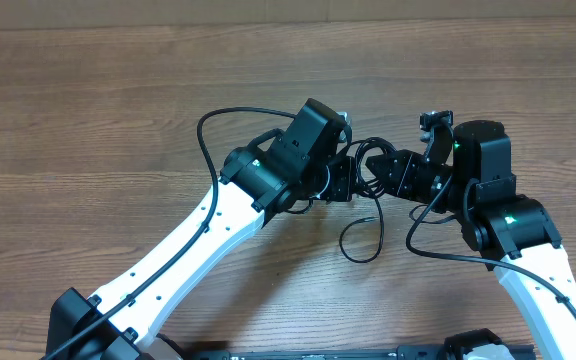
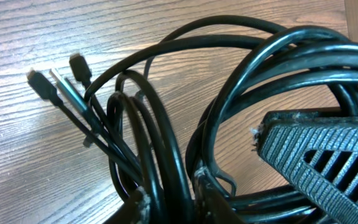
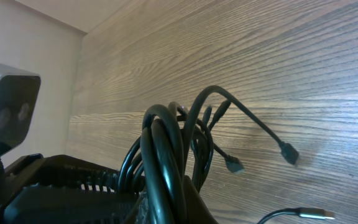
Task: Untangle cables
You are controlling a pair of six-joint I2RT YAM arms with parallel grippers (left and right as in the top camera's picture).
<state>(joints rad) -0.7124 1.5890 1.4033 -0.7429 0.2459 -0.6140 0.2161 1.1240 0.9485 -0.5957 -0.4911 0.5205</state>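
Pinching, left gripper (image 1: 352,180): its jaws are drawn close on several strands of the cables (image 1: 368,150). In the left wrist view the strands fill the gap between the two fingertips (image 2: 140,202) at the bottom edge.
Right gripper (image 1: 386,172): jaws pressed together. In the right wrist view a thick sheaf of strands rises straight out from them at the bottom of the frame, so they appear to nip the bundle.
Cables, place: near the middle of the counter (image 1: 118,100), bunched between the two grippers, which face each other almost tip to tip.
Cables, form: thin black cords wound together in overlapping loops (image 2: 166,162), the strands crossing over and under one another. Which cord is which cannot be made out.
Loose loop (image 1: 363,235): one strand hangs out of the bundle toward the near edge and dangles above the counter, apart from both grippers.
Plug ends (image 2: 40,84): two small black plugs hang side by side above the wood to the left of the bundle in the left wrist view. The right wrist view shows two more dark plugs sticking out from the loops, and a metal-tipped one (image 3: 316,213) near the lower edge.
Ridged black part (image 2: 316,155): a slotted gripper piece sits just beside the loops at the right of the left wrist view, and whether it touches them cannot be told.
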